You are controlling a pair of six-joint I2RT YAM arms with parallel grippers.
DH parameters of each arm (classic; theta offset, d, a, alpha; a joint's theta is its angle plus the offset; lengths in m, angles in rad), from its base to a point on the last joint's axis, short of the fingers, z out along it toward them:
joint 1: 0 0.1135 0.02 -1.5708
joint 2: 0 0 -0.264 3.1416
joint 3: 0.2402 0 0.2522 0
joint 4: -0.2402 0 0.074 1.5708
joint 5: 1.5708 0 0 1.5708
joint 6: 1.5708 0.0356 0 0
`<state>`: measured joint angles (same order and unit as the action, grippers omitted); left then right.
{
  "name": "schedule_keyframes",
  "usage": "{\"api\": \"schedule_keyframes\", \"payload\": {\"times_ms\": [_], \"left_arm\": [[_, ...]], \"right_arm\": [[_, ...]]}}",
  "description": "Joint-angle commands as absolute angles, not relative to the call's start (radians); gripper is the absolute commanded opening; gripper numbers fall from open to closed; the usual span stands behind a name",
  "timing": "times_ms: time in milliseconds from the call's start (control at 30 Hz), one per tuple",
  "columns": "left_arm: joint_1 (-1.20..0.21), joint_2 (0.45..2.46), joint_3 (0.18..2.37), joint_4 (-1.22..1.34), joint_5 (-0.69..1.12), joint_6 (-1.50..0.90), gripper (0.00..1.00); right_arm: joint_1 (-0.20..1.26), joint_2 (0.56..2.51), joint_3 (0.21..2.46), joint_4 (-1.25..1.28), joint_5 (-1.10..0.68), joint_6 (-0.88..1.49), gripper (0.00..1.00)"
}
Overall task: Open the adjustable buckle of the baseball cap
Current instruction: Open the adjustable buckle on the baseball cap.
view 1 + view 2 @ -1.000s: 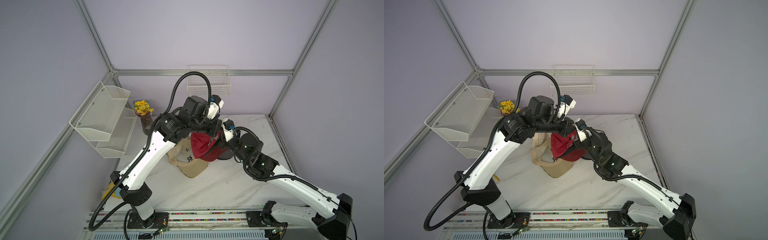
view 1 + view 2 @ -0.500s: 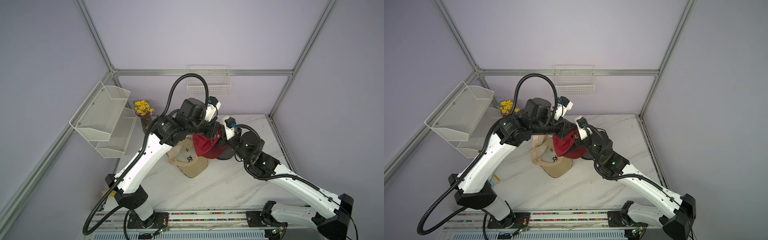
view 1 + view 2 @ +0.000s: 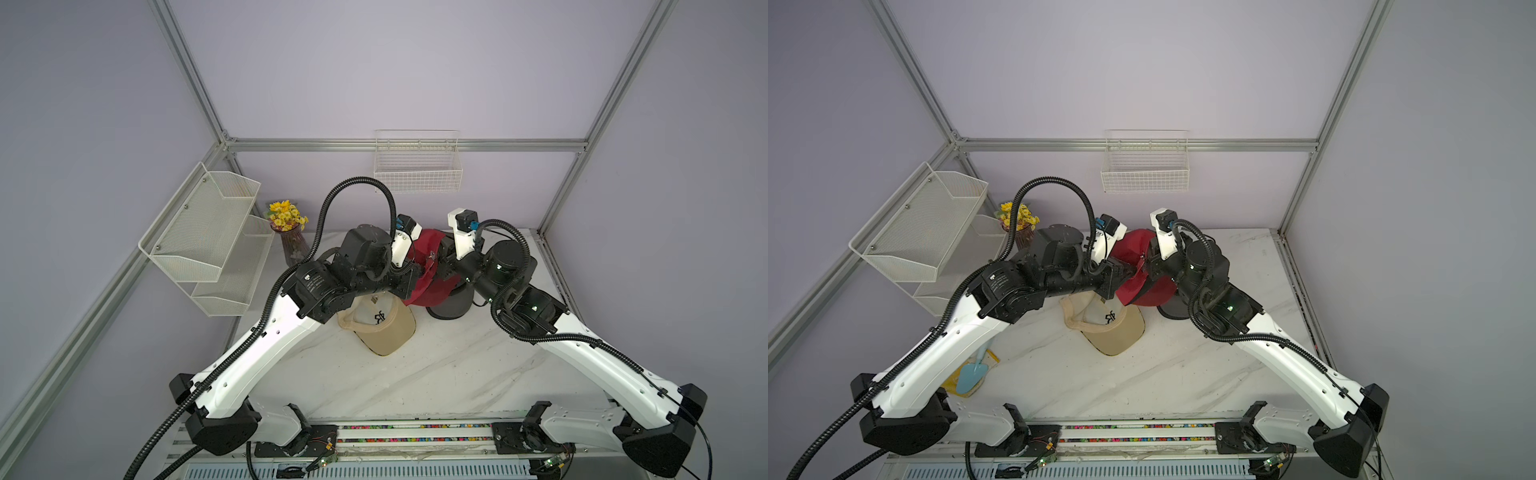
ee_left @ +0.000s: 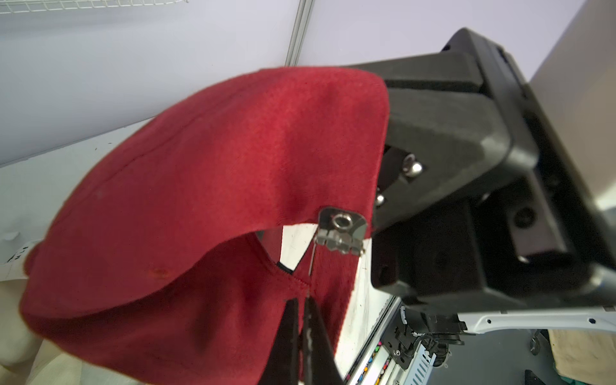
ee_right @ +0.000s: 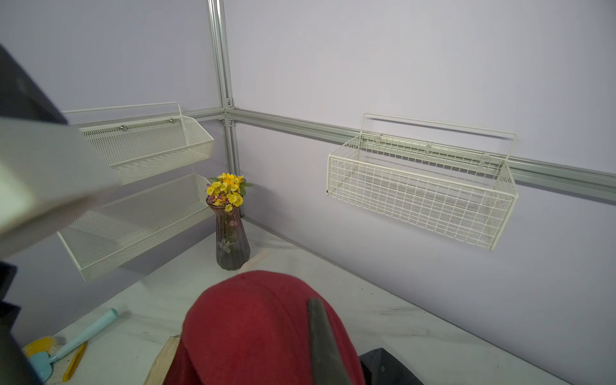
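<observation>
left gripper (image 4: 301, 308) pinched shut on the red cap (image 4: 216, 186), held aloft between both arms. right gripper (image 3: 439, 266) clamps the cap, seemingly beside the metal buckle (image 4: 341, 230). buckle not yet open; next, lever its flap up.

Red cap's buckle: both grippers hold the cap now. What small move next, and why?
Probably ease the left gripper away from the right gripper, to draw the strap through the buckle. Both are shut on the red cap: the left pinches fabric close to the metal buckle, the right clamps the edge beside it. Whether the strap is already loose I cannot tell.
</observation>
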<state>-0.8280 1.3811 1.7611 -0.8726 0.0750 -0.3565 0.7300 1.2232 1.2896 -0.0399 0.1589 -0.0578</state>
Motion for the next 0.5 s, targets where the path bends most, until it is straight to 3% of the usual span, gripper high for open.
{"api": "schedule_keyframes", "payload": {"times_ms": [0, 33, 67, 133, 233, 467], "left_arm": [[-0.848, 1.34, 1.735, -0.899, 0.006, -0.346, 0.32], [-0.855, 1.331, 1.731, -0.887, -0.017, -0.334, 0.65], [-0.865, 1.322, 1.729, -0.874, -0.044, -0.32, 0.77], [-0.884, 1.305, 1.72, -0.854, -0.101, -0.298, 0.87], [-0.93, 1.262, 1.69, -0.812, -0.22, -0.258, 0.94], [-1.104, 1.156, 1.528, -0.583, -0.461, -0.071, 0.97]], "right_arm": [[0.713, 1.204, 1.347, 0.019, 0.154, -0.001, 0.0], [0.713, 1.205, 1.345, 0.016, 0.151, 0.001, 0.0], [0.714, 1.204, 1.341, 0.013, 0.149, 0.006, 0.0], [0.714, 1.206, 1.34, 0.005, 0.142, 0.012, 0.0], [0.713, 1.212, 1.347, -0.011, 0.135, 0.013, 0.0], [0.713, 1.236, 1.388, -0.051, 0.122, 0.019, 0.0]]}}
